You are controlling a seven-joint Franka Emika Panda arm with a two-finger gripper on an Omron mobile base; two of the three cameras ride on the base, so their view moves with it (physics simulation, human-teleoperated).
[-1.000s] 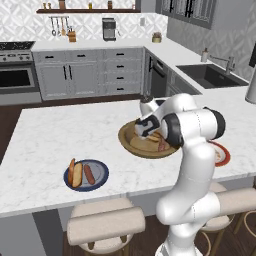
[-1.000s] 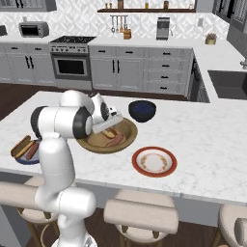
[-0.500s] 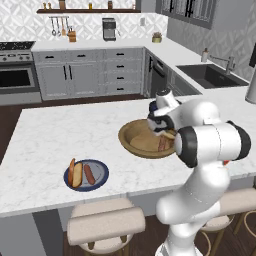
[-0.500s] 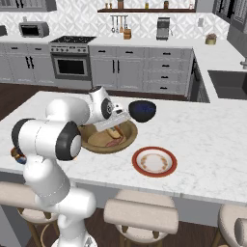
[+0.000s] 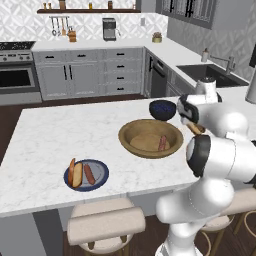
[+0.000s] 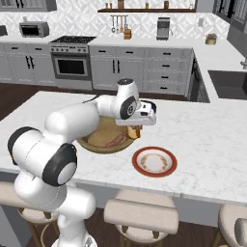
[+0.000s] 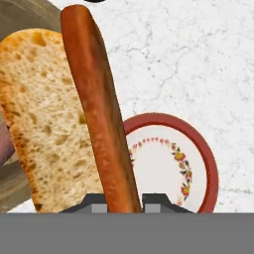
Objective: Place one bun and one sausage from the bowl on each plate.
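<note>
1. End effector (image 6: 133, 129), at the centre of the right base view, is clenched on a bun (image 7: 44, 119), carried above the table between bowl and white plate, probably to deliver it alone.
2. Marble table (image 5: 45, 135) spans the kitchen island.
3. Wooden bowl (image 5: 131, 131) keeps one sausage.
4. Red-rimmed plate (image 6: 154, 161) lies bare, lower centre.
5. Blue-grey plate (image 5: 101, 172), lower left, already has its pair.
</note>
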